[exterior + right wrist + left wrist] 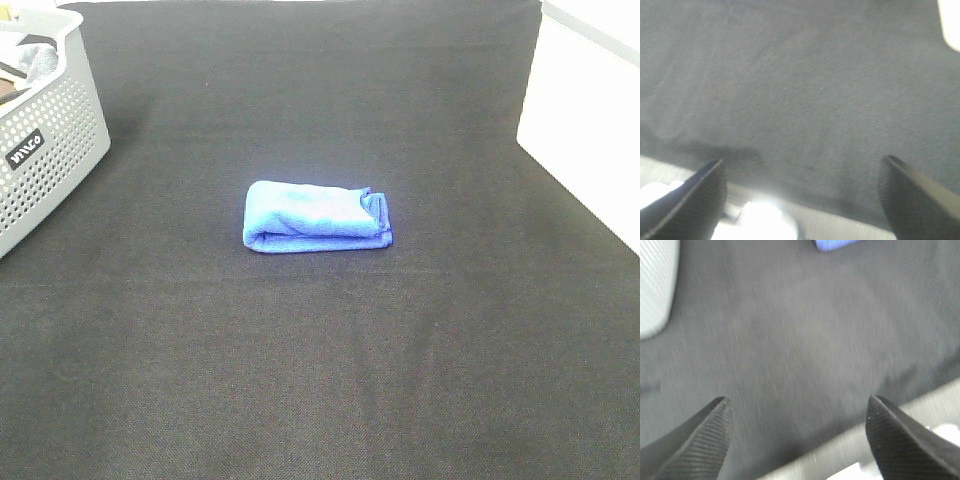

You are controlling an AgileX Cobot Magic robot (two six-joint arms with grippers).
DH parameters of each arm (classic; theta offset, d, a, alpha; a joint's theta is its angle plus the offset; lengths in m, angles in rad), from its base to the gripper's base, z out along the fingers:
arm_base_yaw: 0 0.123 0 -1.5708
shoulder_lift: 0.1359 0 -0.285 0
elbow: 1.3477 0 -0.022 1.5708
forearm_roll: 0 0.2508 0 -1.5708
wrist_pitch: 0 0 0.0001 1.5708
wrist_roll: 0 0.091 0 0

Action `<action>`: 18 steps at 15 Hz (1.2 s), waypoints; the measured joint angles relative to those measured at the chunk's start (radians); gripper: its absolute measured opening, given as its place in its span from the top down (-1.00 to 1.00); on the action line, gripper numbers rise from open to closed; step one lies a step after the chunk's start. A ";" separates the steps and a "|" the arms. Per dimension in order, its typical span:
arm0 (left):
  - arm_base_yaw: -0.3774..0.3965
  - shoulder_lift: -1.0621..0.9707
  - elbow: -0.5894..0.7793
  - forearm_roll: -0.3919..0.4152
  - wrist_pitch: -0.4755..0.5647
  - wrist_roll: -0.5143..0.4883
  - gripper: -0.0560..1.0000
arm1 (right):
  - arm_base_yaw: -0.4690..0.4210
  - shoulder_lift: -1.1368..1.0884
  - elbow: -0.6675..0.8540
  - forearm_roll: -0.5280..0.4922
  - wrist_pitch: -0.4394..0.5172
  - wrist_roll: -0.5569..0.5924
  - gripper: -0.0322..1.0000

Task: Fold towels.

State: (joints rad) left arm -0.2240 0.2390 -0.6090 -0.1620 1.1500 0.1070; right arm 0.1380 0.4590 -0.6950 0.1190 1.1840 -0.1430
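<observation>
A bright blue towel [317,217] lies folded into a compact rectangle at the middle of the dark cloth-covered table [320,380]. A corner of the towel [837,244] shows at the far edge of the left wrist view. My left gripper [797,410] hovers open over bare cloth near the table's front edge, nothing between its black fingers [705,440]. My right gripper [802,172] is also open and empty over the cloth by the table edge, its fingers [910,195] wide apart. Neither gripper appears in the high view.
A grey perforated basket [45,130] with cloth inside stands at the back left; its wall [655,285] shows in the left wrist view. A white surface [580,110] borders the table at the right. The table's front edge [790,200] runs under the right gripper.
</observation>
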 joint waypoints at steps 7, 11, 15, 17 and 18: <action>0.000 -0.108 0.094 -0.046 -0.090 0.143 -0.45 | 0.000 -0.250 0.177 -0.005 -0.091 -0.004 -0.58; 0.000 -0.108 0.098 -0.051 -0.093 0.149 -0.45 | 0.000 -0.252 0.184 0.013 -0.111 -0.010 -0.58; 0.000 -0.108 0.099 -0.051 -0.093 0.149 -0.45 | 0.000 -0.252 0.184 0.019 -0.111 -0.010 -0.58; 0.000 -0.108 0.099 -0.051 -0.093 0.149 -0.45 | 0.000 -0.252 0.184 0.019 -0.111 -0.010 -0.58; 0.000 -0.108 0.099 -0.051 -0.093 0.149 -0.45 | 0.000 -0.252 0.184 0.019 -0.111 -0.010 -0.58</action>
State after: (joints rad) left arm -0.2240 0.1310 -0.5100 -0.2130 1.0570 0.2560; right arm 0.1380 0.2070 -0.5110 0.1380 1.0730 -0.1530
